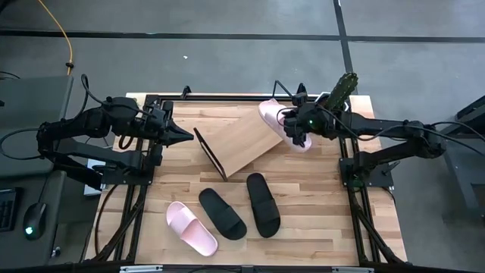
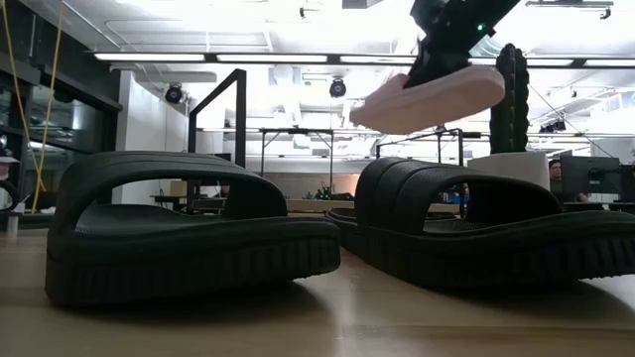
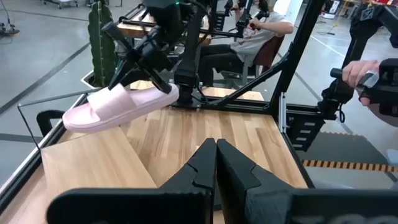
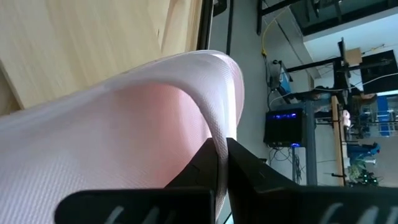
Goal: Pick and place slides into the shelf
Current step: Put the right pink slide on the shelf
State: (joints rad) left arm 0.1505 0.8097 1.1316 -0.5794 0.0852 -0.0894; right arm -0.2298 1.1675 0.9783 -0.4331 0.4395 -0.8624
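Four slides total, ordered big to small: table (image 1: 318,197) first, pale wood, carrying everything. Then shelf (image 1: 241,139), slanted board on black wire frame, mid-table toward the far edge, tilted so footwear can lean on it; nothing on it yet. Then two black slides, black slide nearer the left arm (image 1: 222,213) and black slide nearer the right arm (image 1: 263,203), side by side on the near half of the table, w/ pink slide on table (image 1: 192,227) just beside them, all three off the shelf and waiting their turn. Then carried pink slide (image 1: 274,117), lifted off the table, over shelf's far right corner, roughly level in low view, prob. lined up for setting down on the board. Right claw (image 1: 295,130) clamped on that slide's strap edge, fingers pinched tight across it per right wrist view; grip on the strap likely chosen since sole too wide. Left claw (image 1: 189,136) closed to a point, empty, hovering just left of shelf, parked clear of the right arm's path.
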